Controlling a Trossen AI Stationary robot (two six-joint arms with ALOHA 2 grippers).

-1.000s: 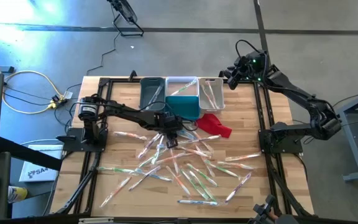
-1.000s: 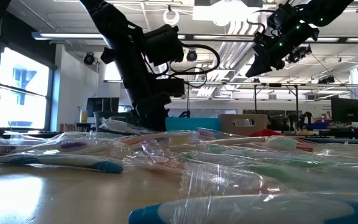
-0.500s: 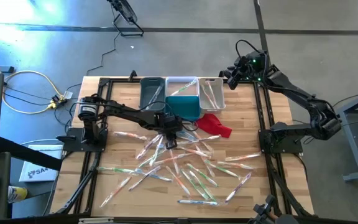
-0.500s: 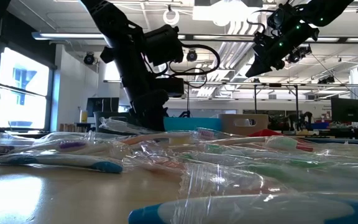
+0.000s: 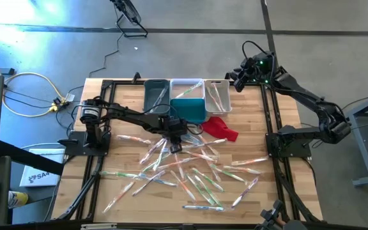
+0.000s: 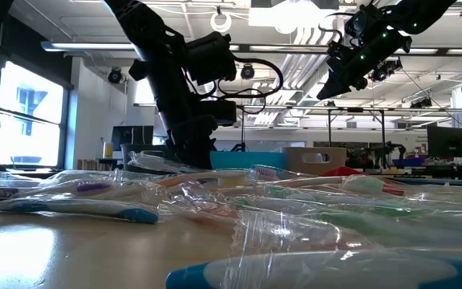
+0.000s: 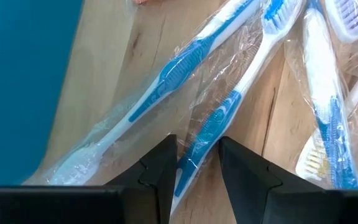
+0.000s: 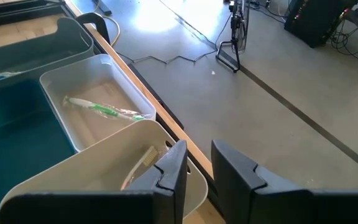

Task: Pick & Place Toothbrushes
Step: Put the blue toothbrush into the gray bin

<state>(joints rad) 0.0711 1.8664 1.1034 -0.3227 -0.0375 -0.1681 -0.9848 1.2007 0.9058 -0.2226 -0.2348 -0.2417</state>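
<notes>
Several wrapped toothbrushes (image 5: 190, 167) lie scattered on the wooden table (image 5: 114, 185). My left gripper (image 5: 174, 145) is down among them at the pile's far edge, just in front of the teal bin (image 5: 188, 110). In its wrist view it (image 7: 197, 163) is part open around a blue-and-white toothbrush (image 7: 216, 118). My right gripper (image 5: 235, 75) hangs high over the table's far right corner, beside the white bin (image 5: 217, 94); its fingers (image 8: 199, 155) stand slightly apart with nothing between them. My left gripper straddles the blue toothbrush, wrapper and all, by its handle near the tail end (image 7: 190, 163), one finger on each side. The fingers come steeply from above and lie across the handle. The brush lies flat on the table among its neighbours.
A grey bin (image 5: 156, 94), a middle white bin (image 5: 185, 88) holding a green toothbrush (image 8: 104, 110), and the right white bin stand along the far edge. A red cloth (image 5: 221, 128) lies by the teal bin. Black frame rails run along both table sides.
</notes>
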